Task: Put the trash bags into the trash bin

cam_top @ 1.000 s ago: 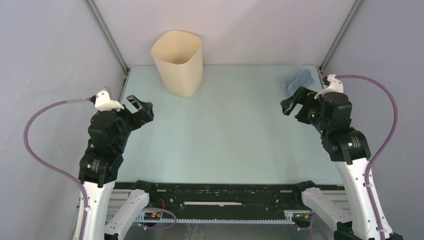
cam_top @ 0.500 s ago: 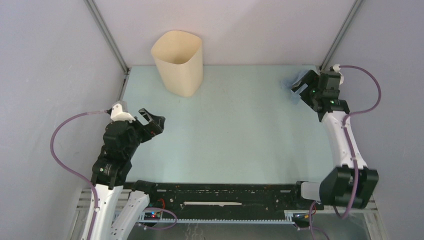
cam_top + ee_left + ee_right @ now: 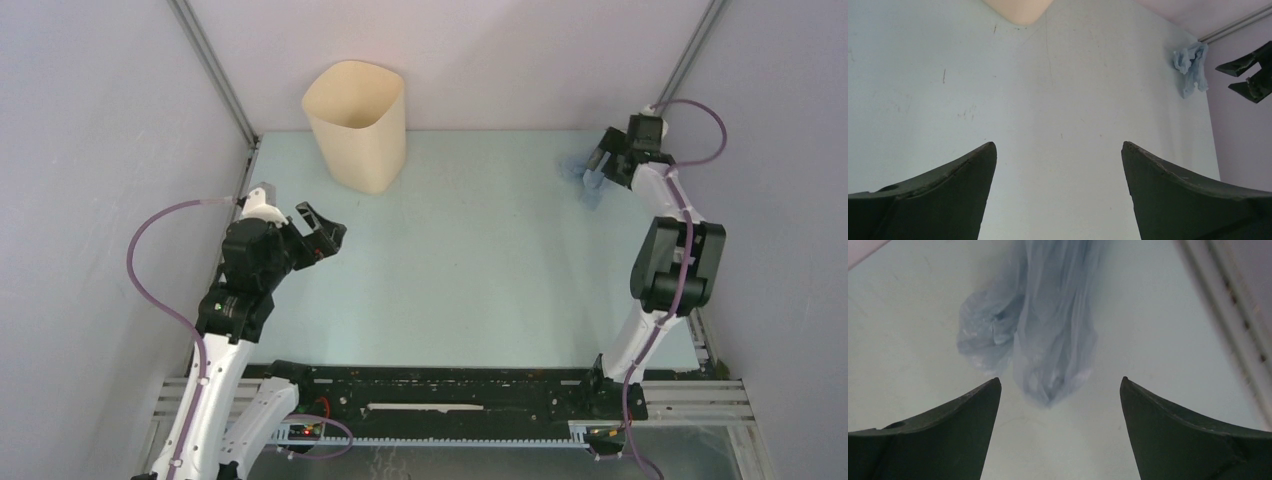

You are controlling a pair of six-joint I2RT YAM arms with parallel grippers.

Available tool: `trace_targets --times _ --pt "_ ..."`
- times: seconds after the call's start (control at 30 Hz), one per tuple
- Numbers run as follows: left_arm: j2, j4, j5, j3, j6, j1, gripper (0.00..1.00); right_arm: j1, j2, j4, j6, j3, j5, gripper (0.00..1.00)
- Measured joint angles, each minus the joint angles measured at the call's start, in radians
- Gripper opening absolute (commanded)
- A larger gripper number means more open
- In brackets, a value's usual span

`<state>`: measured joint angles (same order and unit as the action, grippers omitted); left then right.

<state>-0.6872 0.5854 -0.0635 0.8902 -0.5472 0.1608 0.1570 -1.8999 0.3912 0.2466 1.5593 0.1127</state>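
The cream-beige trash bin (image 3: 356,124) stands upright at the back left of the table; its base shows in the left wrist view (image 3: 1018,9). The pale-blue trash bag (image 3: 581,170) lies crumpled at the back right corner and also shows in the left wrist view (image 3: 1191,66). In the right wrist view the bag (image 3: 1043,330) lies just ahead of the open jaws. My right gripper (image 3: 603,162) is open and hovers over the bag without holding it. My left gripper (image 3: 325,230) is open and empty, over the left side of the table, in front of the bin.
Grey enclosure walls with metal corner posts (image 3: 215,70) close in the pale-green table (image 3: 450,260). A metal rail (image 3: 1228,315) runs along the table's right edge close to the bag. A black rail (image 3: 440,385) lies along the near edge.
My right arm has stretched out to the back right corner and now hovers over the bag. My left gripper has moved right and slightly down the view.
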Motion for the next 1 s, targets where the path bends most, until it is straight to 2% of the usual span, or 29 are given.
trace_targets --times 0.23,0.3,0.4,0.53,0.67,0.77,0.83,1.0 --pt "-0.028 0.046 0.020 0.049 0.061 -0.003 1.00 -0.116 -0.075 0.019 -0.254 0.061 0.176 0.94" --pt "-0.040 0.055 0.067 0.072 0.069 -0.004 1.00 -0.138 -0.103 0.031 -0.305 0.075 0.205 0.89" --pt "-0.037 0.077 0.160 0.092 0.070 -0.006 1.00 -0.143 -0.153 0.060 -0.342 0.114 0.252 0.76" --pt "-0.040 0.089 0.201 0.117 0.080 -0.009 1.00 -0.134 -0.230 0.100 -0.367 0.204 0.302 0.70" --pt "-0.041 0.093 0.227 0.128 0.086 -0.009 1.00 -0.133 -0.253 0.129 -0.372 0.222 0.359 0.64" --pt "-0.038 0.105 0.247 0.128 0.090 -0.009 1.00 -0.135 -0.253 0.147 -0.371 0.220 0.377 0.63" --pt "-0.032 0.113 0.253 0.128 0.097 -0.010 1.00 -0.139 -0.253 0.145 -0.370 0.213 0.377 0.53" --pt "-0.009 0.120 0.251 0.128 0.105 -0.010 1.00 -0.148 -0.253 0.173 -0.340 0.203 0.377 0.04"
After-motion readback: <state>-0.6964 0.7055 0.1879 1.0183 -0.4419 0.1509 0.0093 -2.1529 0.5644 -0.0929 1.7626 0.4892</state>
